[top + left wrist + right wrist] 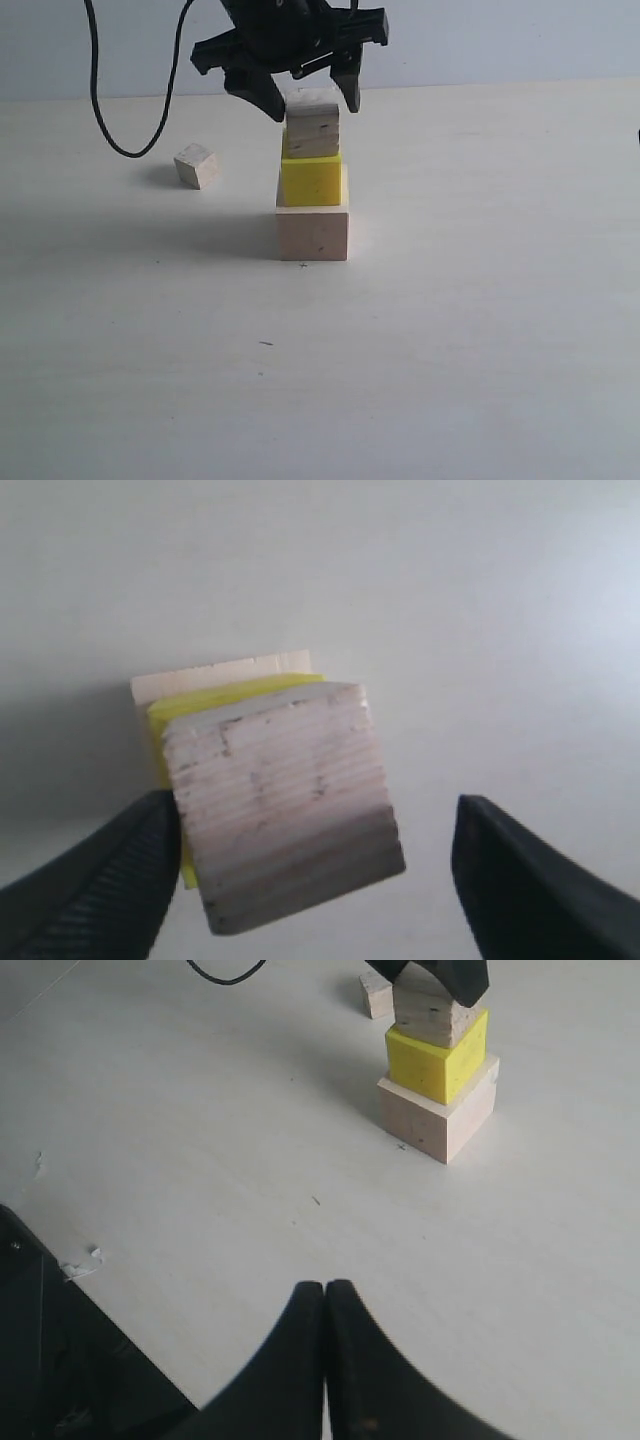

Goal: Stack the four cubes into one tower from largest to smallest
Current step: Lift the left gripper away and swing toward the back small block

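A three-cube tower stands mid-table: the large pale pinkish cube [313,232] [440,1115] at the base, the yellow cube [311,180] [200,702] [435,1060] on it, and the grained light-wood cube [313,130] [280,800] [430,1015] on top, turned slightly askew. My left gripper [310,100] [315,815] hangs open over the top cube. One finger is close beside the cube and the other stands well clear. The tiny pale cube [196,165] [377,998] lies alone on the table to the left. My right gripper [326,1288] is shut and empty, far from the tower.
A black cable [95,80] [225,975] hangs down to the left of the tiny cube. The white tabletop [450,350] stretches to the front and right of the tower. In the right wrist view a dark edge [60,1360] cuts across one corner.
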`<state>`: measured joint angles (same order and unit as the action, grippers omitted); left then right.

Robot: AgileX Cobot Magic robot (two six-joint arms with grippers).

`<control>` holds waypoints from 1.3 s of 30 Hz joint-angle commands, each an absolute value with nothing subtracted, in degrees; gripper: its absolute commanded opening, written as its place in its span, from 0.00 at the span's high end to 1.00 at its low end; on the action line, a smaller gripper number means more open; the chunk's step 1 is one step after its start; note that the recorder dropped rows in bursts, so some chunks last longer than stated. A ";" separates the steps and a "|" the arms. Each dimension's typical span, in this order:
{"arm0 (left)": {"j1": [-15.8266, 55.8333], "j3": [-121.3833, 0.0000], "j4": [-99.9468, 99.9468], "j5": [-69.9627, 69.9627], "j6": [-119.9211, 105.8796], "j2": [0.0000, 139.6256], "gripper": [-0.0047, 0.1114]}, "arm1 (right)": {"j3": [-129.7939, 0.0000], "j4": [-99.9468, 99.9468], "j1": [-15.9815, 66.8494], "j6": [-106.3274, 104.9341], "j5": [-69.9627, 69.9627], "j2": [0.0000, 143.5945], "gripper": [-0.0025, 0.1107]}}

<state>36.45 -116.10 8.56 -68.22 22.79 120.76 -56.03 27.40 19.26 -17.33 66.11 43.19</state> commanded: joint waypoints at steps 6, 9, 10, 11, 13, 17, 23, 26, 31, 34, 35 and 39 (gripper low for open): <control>36.50 -116.00 8.15 -66.72 21.47 120.24 0.33 | -55.84 27.84 19.33 -17.60 66.13 42.62 0.98; 36.50 -116.00 8.15 -66.72 21.47 120.24 0.33 | -55.84 27.84 19.33 -17.60 66.13 42.62 0.98; 36.50 -116.00 8.03 -67.06 21.47 120.12 0.33 | -55.84 27.84 19.33 -17.60 66.13 42.62 0.98; 36.50 -116.00 7.89 -67.32 21.47 120.00 0.33 | -55.84 27.84 19.33 -17.60 66.13 42.62 0.98; 36.38 -116.00 7.92 -68.27 21.47 119.26 0.33 | -55.84 27.84 19.33 -17.60 66.13 42.62 0.98; 36.03 -116.00 7.66 -69.96 21.59 117.24 0.33 | -55.84 27.84 19.33 -17.60 66.13 42.62 0.98; 34.44 -116.00 2.73 -69.96 21.59 113.42 0.33 | -55.84 27.84 19.33 -17.60 66.13 42.62 0.98; 33.17 -116.00 -1.23 -69.96 21.59 111.68 0.34 | -55.84 27.84 19.33 -17.60 66.13 42.62 0.98; 30.66 -116.00 -5.00 -69.96 20.12 110.77 0.43 | -55.84 27.84 19.33 -17.60 65.89 42.62 0.98; 29.02 -115.45 -5.64 -69.96 14.02 110.77 0.52 | -55.84 27.84 19.33 -17.60 65.62 42.62 0.98; 28.35 -115.18 -5.86 -69.96 12.65 110.77 0.54 | -55.84 27.84 19.33 -17.60 65.32 42.62 0.98; 26.24 -114.35 -5.96 -69.96 8.36 110.91 0.54 | -55.84 27.84 19.33 -17.60 64.04 42.74 0.98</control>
